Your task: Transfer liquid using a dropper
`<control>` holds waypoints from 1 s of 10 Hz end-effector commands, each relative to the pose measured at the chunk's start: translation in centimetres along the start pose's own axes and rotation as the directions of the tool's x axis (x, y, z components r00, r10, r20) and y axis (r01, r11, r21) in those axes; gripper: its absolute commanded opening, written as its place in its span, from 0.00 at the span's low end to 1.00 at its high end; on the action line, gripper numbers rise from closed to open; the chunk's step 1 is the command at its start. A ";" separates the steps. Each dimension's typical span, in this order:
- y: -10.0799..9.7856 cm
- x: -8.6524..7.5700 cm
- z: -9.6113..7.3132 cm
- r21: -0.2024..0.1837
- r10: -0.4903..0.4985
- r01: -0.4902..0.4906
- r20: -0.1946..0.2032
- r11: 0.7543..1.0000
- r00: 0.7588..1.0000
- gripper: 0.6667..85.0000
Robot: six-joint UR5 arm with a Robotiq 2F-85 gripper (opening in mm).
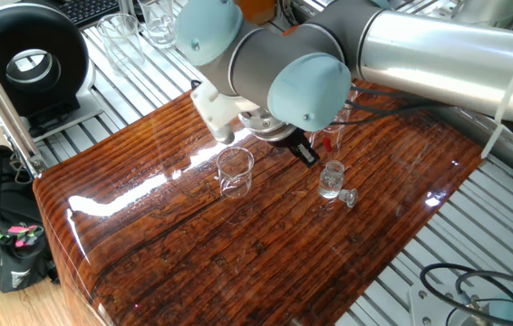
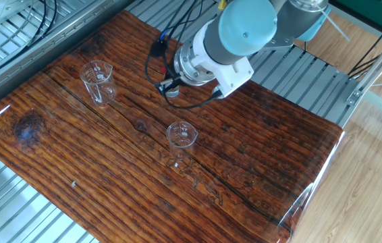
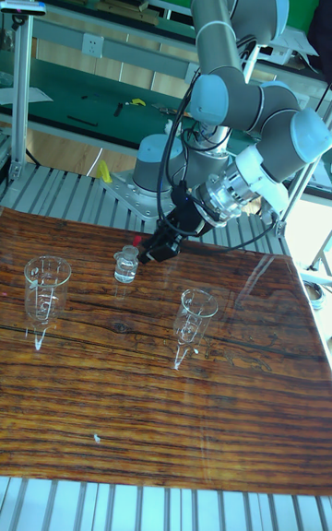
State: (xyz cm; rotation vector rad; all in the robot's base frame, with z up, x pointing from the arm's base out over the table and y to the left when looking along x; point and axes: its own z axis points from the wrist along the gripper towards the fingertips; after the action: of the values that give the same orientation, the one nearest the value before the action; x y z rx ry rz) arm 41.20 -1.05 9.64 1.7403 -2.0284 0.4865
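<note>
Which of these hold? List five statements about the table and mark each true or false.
1. One glass and a second glass stand upright on the wooden table. True.
2. The small bottle lies on its side. False: it stands upright.
3. The stopper sits in the bottle's neck. False: it lies on the table beside the bottle.
4. The arm reaches over the table close to the small bottle. True.
5. The backpack sits on the table. False: it is on the floor beside the table.
</note>
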 end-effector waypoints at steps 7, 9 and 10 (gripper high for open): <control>0.8 0.2 0.9 -0.025 -0.012 0.011 -0.036 1.000 0.999 0.51; 1.0 0.5 0.8 -0.028 -0.009 0.008 -0.047 1.000 0.999 0.51; 0.9 0.7 0.9 -0.027 -0.001 -0.001 -0.055 1.000 0.998 0.50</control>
State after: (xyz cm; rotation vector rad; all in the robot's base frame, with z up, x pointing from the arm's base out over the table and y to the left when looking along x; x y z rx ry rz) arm 40.31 -1.84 9.29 1.7136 -1.9796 0.4999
